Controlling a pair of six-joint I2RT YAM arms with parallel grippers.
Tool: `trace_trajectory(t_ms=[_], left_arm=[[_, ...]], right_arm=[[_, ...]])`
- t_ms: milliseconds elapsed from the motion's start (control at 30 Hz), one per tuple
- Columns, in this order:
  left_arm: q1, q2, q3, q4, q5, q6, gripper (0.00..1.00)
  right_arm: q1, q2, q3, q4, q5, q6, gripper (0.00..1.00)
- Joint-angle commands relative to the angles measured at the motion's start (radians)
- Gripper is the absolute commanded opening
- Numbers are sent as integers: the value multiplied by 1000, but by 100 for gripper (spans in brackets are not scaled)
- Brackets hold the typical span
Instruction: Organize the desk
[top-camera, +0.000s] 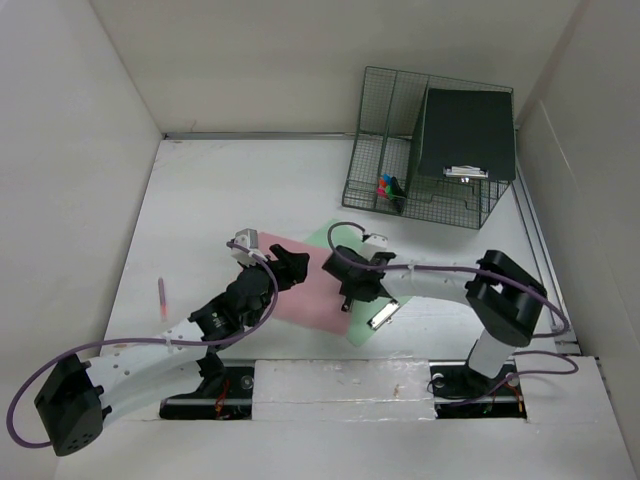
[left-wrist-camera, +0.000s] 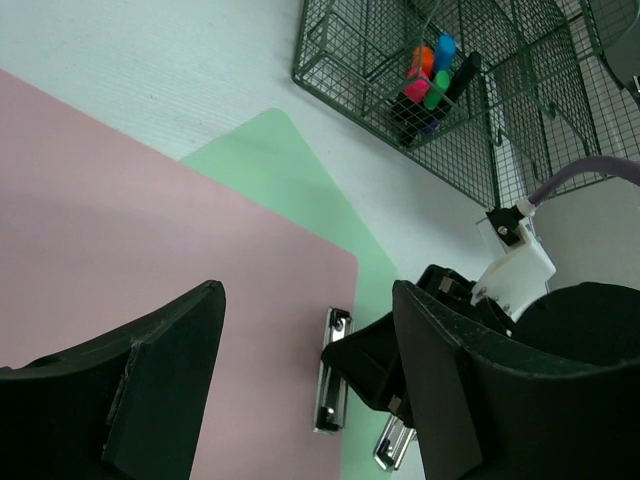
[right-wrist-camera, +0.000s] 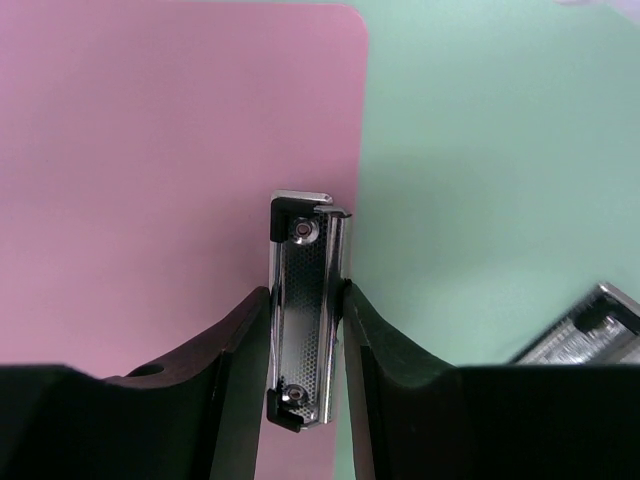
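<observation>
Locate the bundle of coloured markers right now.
In the top view, the markers stand inside the wire rack at the far right of the desk, near the rack's front edge, left of the black clipboard.

Free desk (top-camera: 220, 190) far L; rack (top-camera: 372, 130) far R; L pincer (top-camera: 291, 267) beside R pincer (top-camera: 348, 299) on clip (right-wrist-camera: 305, 310)

Plain white walls enclose a matte white surface (top-camera: 220, 190) on three sides: the left wall (top-camera: 70, 150), the back wall (top-camera: 280, 60) and the right wall (top-camera: 600, 180). A thin metal strip (top-camera: 260, 134) runs along the foot of the back wall. A dark green wire-mesh rack (top-camera: 375, 150) stands in the far right corner. Even, diffuse light casts only soft shadows.
</observation>
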Motion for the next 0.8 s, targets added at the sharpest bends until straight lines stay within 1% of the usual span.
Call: trace_trajectory(t_ms=[0,200,300,367,400,433,467,500,567,600,667,700,767], left_arm=[[4,-5,-11,44,5,-1,63],[4,-31,-11,26,-12,-4,63],[4,-91,-13,-3,-50,-13,63],[4,-141,-18,-43,-113,-19,62],[4,-207,-19,-58,-133,-28,62],[4,-243,-25,-73,-183,-36,62],[4,-281,-28,-104,-207,-42,62],[4,-363,-33,-118,-222,-56,62],[4,-450,-42,-149,-259,-63,63],[4,-541,-45,-147,-261,-63,63],[-17,-628,-77,-114,-256,-33,63],[-39,-736,-106,-80,-262,-8,63],[-39,-766,-122,-74,-265,2,64]], right_arm=[[17,-89,-5,-47,-10,26,0],[17,-251,32,-64,62,16,0],[17,-300,49,-82,97,9,0],[17,-320,58,-95,116,3,0],[17,-327,68,-107,136,-3,0],[17,-343,76,-113,145,-8,0],[17,-350,81,-115,153,-14,0],[17,-357,93,-115,165,-28,0],[17,-376,105,-113,180,-43,0],[17,-380,114,-110,191,-57,0],[17,-391,121,-102,197,-69,0],[7,-394,125,-92,202,-86,0],[7,-399,127,-84,202,-94,0]])
